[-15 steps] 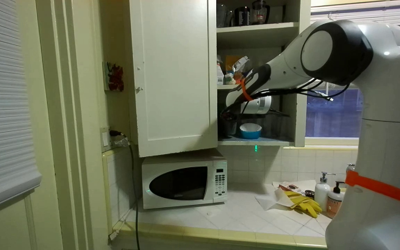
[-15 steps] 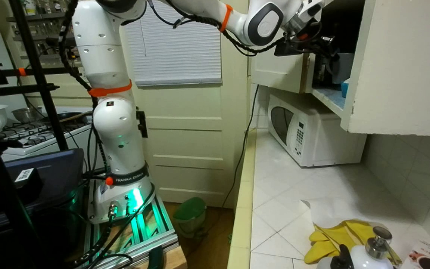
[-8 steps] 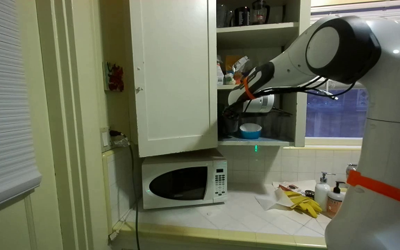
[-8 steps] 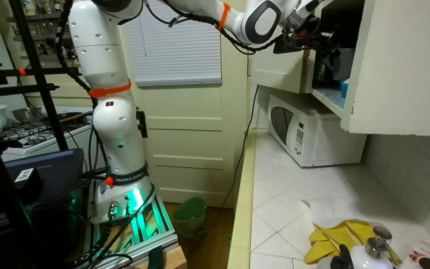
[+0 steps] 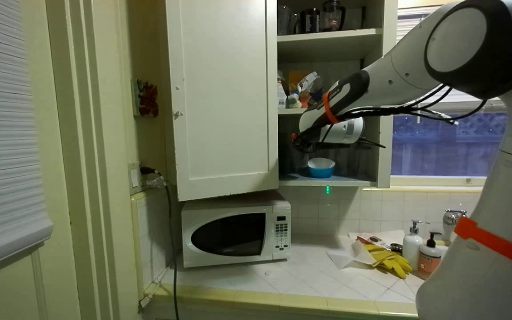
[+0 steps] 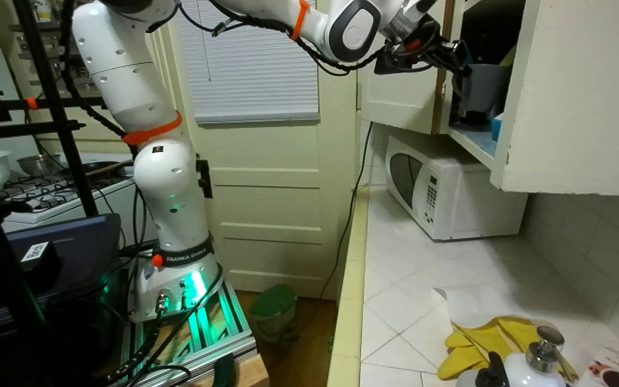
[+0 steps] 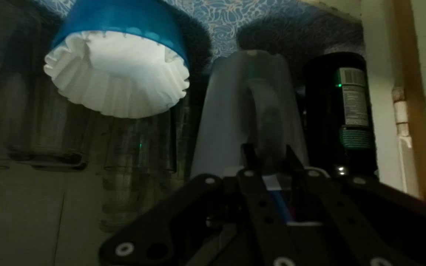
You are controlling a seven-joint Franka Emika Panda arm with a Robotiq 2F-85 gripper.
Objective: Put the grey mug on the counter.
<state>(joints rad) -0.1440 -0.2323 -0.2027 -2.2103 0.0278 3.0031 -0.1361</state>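
Jaws pinched on the handle [image 7: 267, 103], I have the grey mug [image 6: 487, 86] in the open cabinet [image 5: 385, 166], near the blue dish [image 5: 321, 170]; swinging sideways might clip it, twisting the mug from my grip.

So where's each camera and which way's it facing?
In an exterior view: in front of the counter, facing the microwave and cabinet; arm shows at picture right.
In an exterior view: near the pump bottles, facing along the counter to the door; robot base and arm show.
Wrist view: on the arm's end, facing the grey mug in the cabinet; gripper shows.
Both exterior views share microwave, counter and yellow gloves.
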